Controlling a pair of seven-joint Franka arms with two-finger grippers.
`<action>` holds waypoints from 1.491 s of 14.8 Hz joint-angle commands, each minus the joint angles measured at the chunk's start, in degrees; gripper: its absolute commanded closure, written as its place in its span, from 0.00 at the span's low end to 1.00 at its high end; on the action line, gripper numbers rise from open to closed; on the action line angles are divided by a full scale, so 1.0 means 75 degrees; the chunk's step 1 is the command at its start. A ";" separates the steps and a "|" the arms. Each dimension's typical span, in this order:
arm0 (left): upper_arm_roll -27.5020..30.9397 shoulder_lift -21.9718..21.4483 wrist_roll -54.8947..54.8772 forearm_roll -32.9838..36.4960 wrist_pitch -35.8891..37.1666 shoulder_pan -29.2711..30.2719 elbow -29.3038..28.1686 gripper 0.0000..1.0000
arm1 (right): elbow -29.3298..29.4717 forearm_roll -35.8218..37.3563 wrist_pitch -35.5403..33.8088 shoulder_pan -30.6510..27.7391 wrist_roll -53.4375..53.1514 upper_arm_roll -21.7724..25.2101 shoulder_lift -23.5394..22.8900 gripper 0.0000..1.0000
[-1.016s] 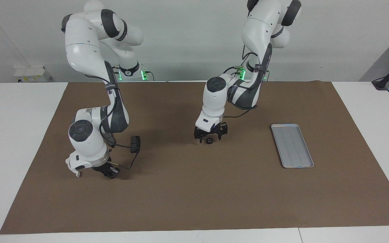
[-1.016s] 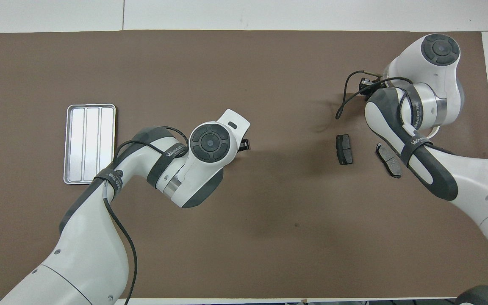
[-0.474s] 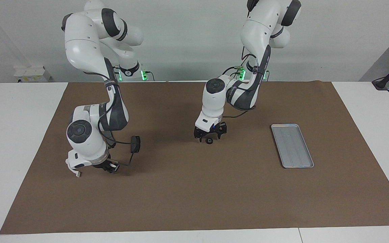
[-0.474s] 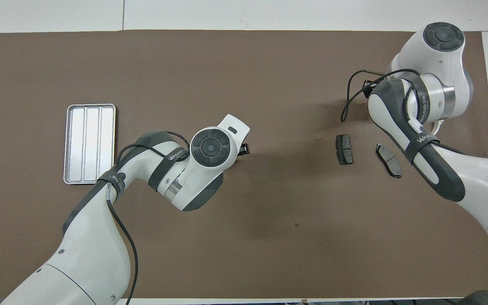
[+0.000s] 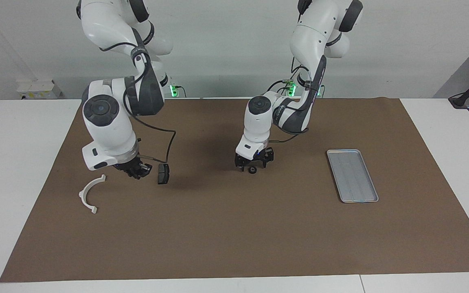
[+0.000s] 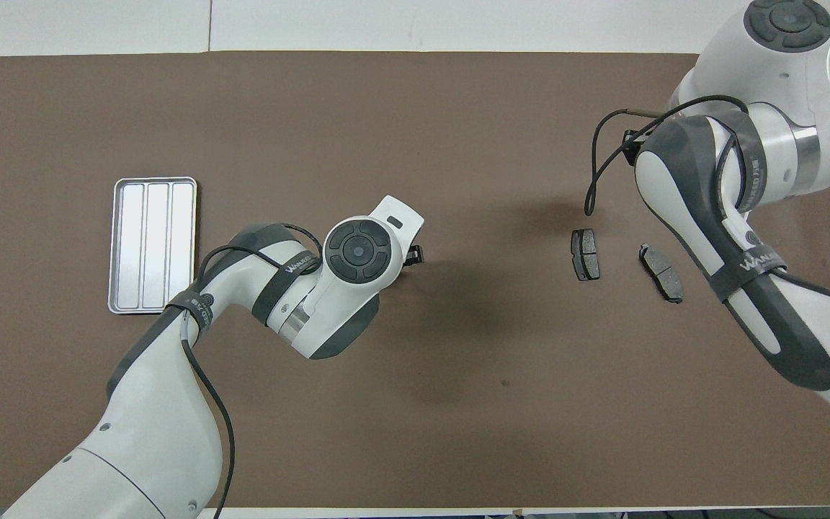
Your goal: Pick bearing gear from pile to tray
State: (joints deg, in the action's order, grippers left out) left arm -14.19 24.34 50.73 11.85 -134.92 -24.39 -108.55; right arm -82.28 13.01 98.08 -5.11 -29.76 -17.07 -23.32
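The left tool (image 5: 253, 166) stands low on the brown mat (image 5: 234, 228), fingers spread around a small black gear (image 5: 252, 170). The right tool (image 5: 136, 170), fingertips closed on a small part, hangs over a dark pad (image 5: 162, 173) near the white bracket (image 5: 88, 195). The tray (image 5: 352, 175) lies toward the left arm's end of the counter.

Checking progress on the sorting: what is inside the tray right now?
Nothing: the tray shows only its bare ridged base in both views. No part of it is covered.

A robotics lab: two white arms bolted at a white table (image 5: 23, 171) against a bare wall (image 5: 226, 49).
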 commanded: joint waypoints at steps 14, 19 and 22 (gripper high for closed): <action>0.0029 0.0189 -0.0364 0.0166 0.0270 0.0602 0.0820 1.00 | -0.0162 -0.0481 -0.0245 -0.0010 -0.0076 -0.0642 0.0403 1.00; -0.0113 -0.1014 -0.3671 -0.0838 0.2342 0.2861 0.1114 1.00 | -0.0150 -0.0609 -0.0245 0.0013 -0.0273 -0.0677 0.0403 1.00; -0.0077 -0.1439 -0.5739 -0.1053 0.2895 0.4151 0.1090 1.00 | -0.0150 -0.0715 -0.0175 0.0516 -0.1349 -0.0713 0.0403 1.00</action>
State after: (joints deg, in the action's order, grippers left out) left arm -13.97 16.73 15.18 5.39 -115.66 2.00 -98.50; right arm -82.58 8.78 96.56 -3.22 -34.59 -21.69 -21.10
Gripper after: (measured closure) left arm 0.652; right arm 0.758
